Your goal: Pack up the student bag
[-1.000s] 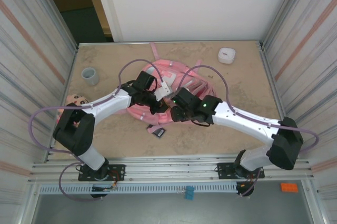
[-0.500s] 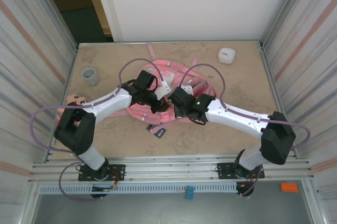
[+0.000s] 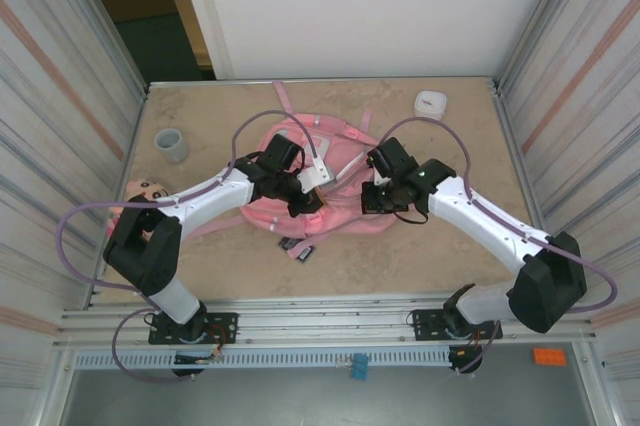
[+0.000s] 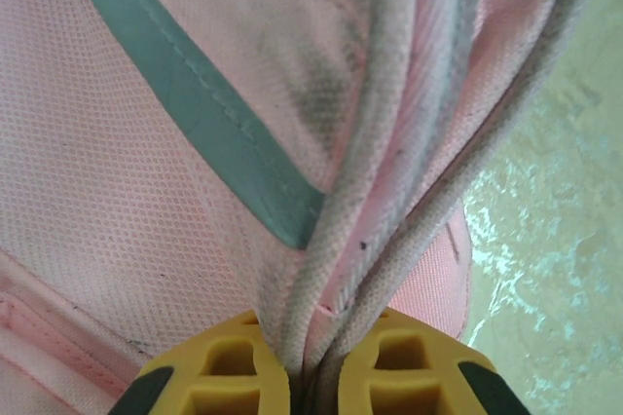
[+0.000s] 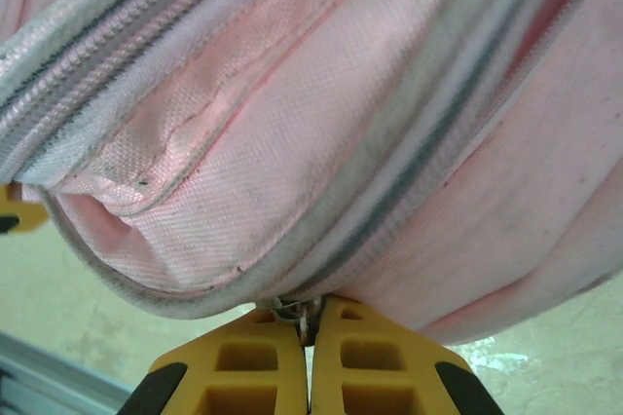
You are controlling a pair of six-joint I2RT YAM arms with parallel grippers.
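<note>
Beige tabletop (image 3: pixel 455 151) spreads all round the student bag (image 3: pixel 345 216). On the bag's left, the left gripper (image 4: pixel 311 376) clamps its piped edge. On its right, the right gripper (image 5: pixel 310 352) pinches what looks like a zipper pull (image 5: pixel 298 310). I'd anchor left and draw right steadily along the track.

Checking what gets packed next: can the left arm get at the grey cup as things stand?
Probably not yet. The left gripper is shut on the bag edge, so it must let go first. Otherwise the table between it and the cup looks free.
</note>
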